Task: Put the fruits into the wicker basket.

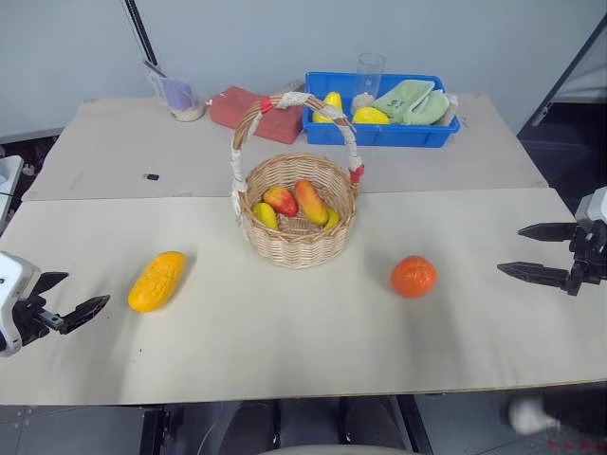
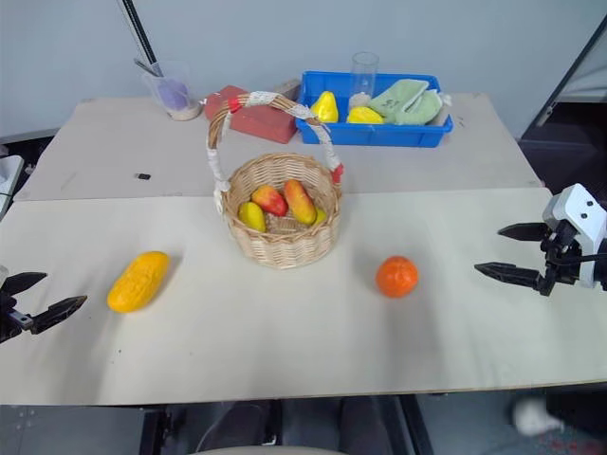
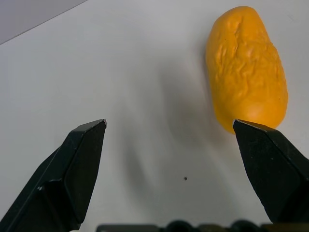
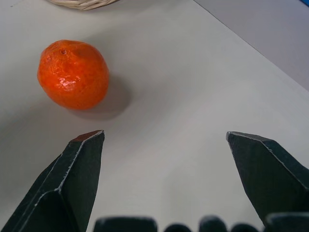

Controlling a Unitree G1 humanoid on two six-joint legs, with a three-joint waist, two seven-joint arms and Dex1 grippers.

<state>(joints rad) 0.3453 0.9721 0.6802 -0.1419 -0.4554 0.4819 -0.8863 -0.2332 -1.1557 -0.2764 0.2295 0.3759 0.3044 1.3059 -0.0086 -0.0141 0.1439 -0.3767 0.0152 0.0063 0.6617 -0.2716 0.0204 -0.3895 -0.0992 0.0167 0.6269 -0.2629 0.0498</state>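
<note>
**A:** Two fruits are still lying out on the tabletop (image 1: 474, 360), aren't they?

**B:** Yes. The mango-like fruit (image 1: 157, 281) is resting on the near left, and the tangerine-like fruit (image 1: 413, 276) is sitting on the near right. The wicker basket (image 1: 297, 248) is standing between them, a little farther back, with its cloth-wrapped handle arching over a few small red-and-yellow fruits (image 1: 295, 203) already inside.

**A:** And what are the hands doing?

**B:** Both are hanging spread wide and holding nothing. The left hand (image 1: 68, 300) is hovering near the left edge, just beside the mango-like fruit but apart from it. The right hand (image 1: 534, 252) is waiting well to the right of the tangerine-like fruit. I'm judging that each arm is facing the fruit on its own side, ready for a reach.

**A:** Are the wrist views adding anything?

**B:** They are. The left wrist view is showing the mango's rough, dimpled skin beyond one fingertip, off to one side of the gap, so that hand is probably needing to shift across. The right wrist view is catching the tangerine's glossy shine and the basket's woven base beyond it.

**A:** And the head views?

**B:** They're showing the far side: a blue bin (image 1: 379, 133) holding green cloths (image 1: 413, 100) and yellow fruits (image 1: 369, 115).
</note>
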